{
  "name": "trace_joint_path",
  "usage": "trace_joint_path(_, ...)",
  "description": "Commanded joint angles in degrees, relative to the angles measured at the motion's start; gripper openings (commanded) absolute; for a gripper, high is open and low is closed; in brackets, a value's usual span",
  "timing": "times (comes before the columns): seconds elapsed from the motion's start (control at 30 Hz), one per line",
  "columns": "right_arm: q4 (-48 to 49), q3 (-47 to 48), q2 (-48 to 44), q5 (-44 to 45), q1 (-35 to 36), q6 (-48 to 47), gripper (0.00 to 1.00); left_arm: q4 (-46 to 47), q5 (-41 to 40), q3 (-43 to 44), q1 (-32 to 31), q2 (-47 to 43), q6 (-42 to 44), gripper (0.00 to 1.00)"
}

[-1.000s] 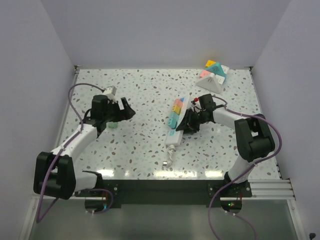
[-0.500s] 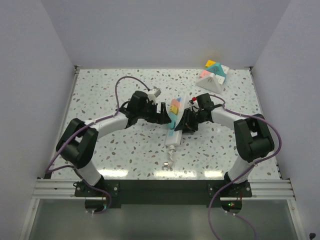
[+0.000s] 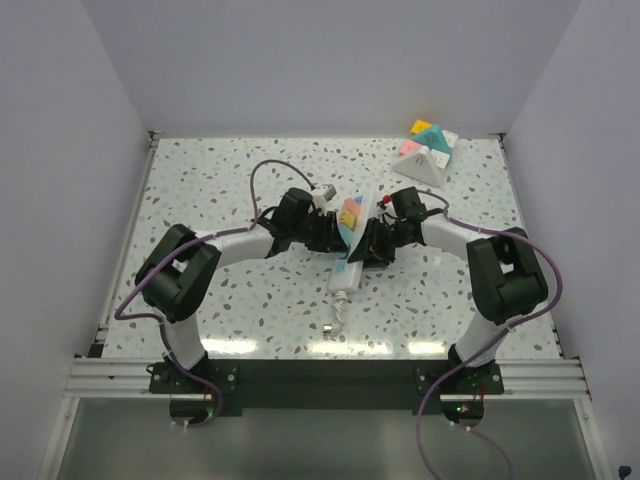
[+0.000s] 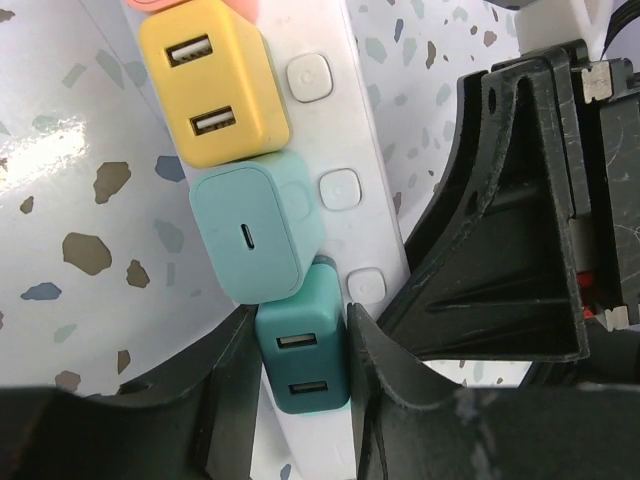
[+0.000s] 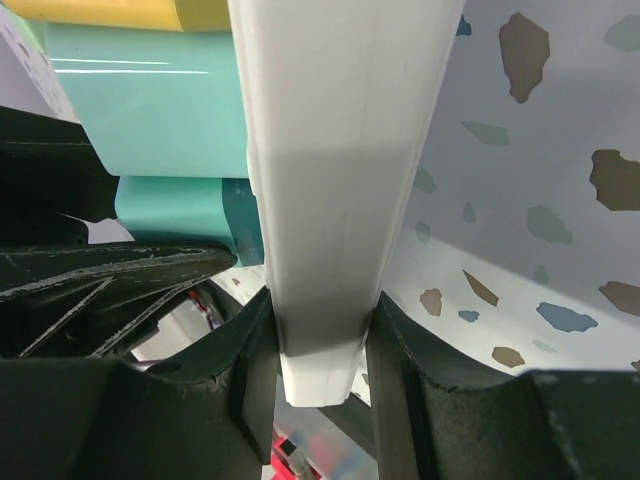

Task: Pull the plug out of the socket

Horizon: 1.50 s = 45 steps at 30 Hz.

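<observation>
Terrazzo table point(image 3: 220, 190) | left tool point(image 4: 303, 335) grips dark-teal plug point(image 4: 302, 378) | right tool point(image 5: 322, 312) grips socket strip point(image 5: 340, 150)

White terrazzo desk point(image 3: 200, 180), flecked grey, brown and blue, glossy. Closed in by plain pale lilac-grey walls point(image 3: 300, 60) along the far, left and right edges. Soft bright glare patches point(image 3: 250, 345) close to the near edge. Black bar point(image 3: 320, 375) along the near edge, silver slotted rail point(image 3: 530, 378) beneath it, showing at the near left and near right corners. Below, dull grey-green surface point(image 3: 330, 440).
</observation>
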Motion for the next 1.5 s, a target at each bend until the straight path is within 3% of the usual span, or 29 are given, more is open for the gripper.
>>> trace_joint_path(0.0,-2.09,0.00,1.37,7.44,0.66,-1.90,0.00,3.31,0.13,-2.47,0.13,-2.81,1.23,0.03)
trace_joint_path(0.13,-5.52,-0.26,3.30,14.03,0.58,-0.06,0.00,2.52,-0.48,-5.11,0.65,-6.85,1.32,0.00)
trace_joint_path(0.3,-5.27,-3.15,5.68,18.96,-0.65,3.37,0.00,3.66,2.58,-11.26,8.73,-17.03,-0.52,0.00)
trace_joint_path(0.37,-5.26,-4.30,6.29,20.71,-0.83,4.34,0.00,1.56,4.17,-12.32,12.58,-19.59,-0.18,0.00)
trace_joint_path(0.5,-4.91,-4.92,7.17,21.51,-0.92,4.52,0.00,-4.94,3.39,-11.45,14.01,-24.60,2.72,0.00)
trace_joint_path(0.6,-4.30,-4.65,7.53,21.34,-0.92,4.69,0.00,-9.87,-0.47,-11.27,14.71,-28.03,3.60,0.00)
trace_joint_path(0.73,-4.65,-4.04,6.65,20.46,-0.92,3.56,0.00,-15.13,-13.62,-11.44,17.87,-31.64,6.23,0.00)
trace_joint_path(0.83,-4.56,-3.78,5.77,19.14,-0.92,2.68,0.00,-16.37,-14.46,-12.32,27.86,-29.98,8.16,0.00)
trace_joint_path(1.03,-4.47,-3.34,4.01,17.65,-0.74,1.01,0.00,-11.28,-10.60,-12.33,39.84,-23.75,9.67,0.02)
trace_joint_path(1.13,-5.17,-2.81,3.40,17.03,-0.74,0.13,0.00,-11.28,-9.01,-10.05,40.91,-19.44,9.67,0.14)
trace_joint_path(1.23,-5.35,-2.28,3.40,16.07,-0.66,-0.40,0.00,-9.79,-7.69,-10.04,41.00,-16.80,8.79,0.48)
trace_joint_path(1.3,-5.35,-2.11,3.22,15.45,-0.66,-1.01,0.00,-9.17,-8.04,-10.30,41.00,-16.44,8.53,0.62)
trace_joint_path(1.33,-5.35,-1.84,3.05,14.75,-0.39,-1.28,0.00,-9.43,-8.74,-10.30,40.91,-16.53,8.26,0.77)
trace_joint_path(1.43,-6.49,-0.70,2.26,15.18,0.39,-2.33,0.00,-10.75,-11.64,-10.56,40.91,-18.28,7.74,1.00)
trace_joint_path(1.47,-7.19,-0.35,2.17,15.27,0.66,-2.51,0.00,-11.01,-12.17,-10.65,40.91,-20.11,7.39,1.00)
